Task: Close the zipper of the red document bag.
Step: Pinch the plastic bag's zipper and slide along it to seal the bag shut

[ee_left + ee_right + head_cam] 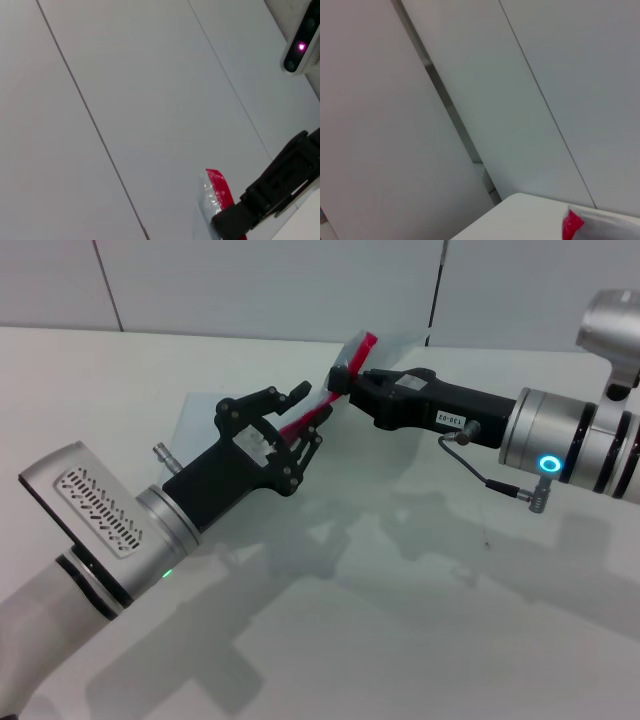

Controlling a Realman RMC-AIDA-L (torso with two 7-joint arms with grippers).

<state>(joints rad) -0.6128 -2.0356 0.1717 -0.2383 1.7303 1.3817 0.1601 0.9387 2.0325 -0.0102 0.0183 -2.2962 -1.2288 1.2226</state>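
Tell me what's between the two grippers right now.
In the head view, a short stretch of the zipper, the red edge of the red document bag, spans the gap between the left gripper and the right gripper; nothing else lies there.

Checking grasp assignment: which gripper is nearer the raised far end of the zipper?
Right. The right gripper is at the zipper just below its raised end; the left gripper is lower along the strip.

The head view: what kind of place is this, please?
Probably a lab or test room: a plain white table, pale panelled walls, and only the red document bag between the left gripper and right gripper.
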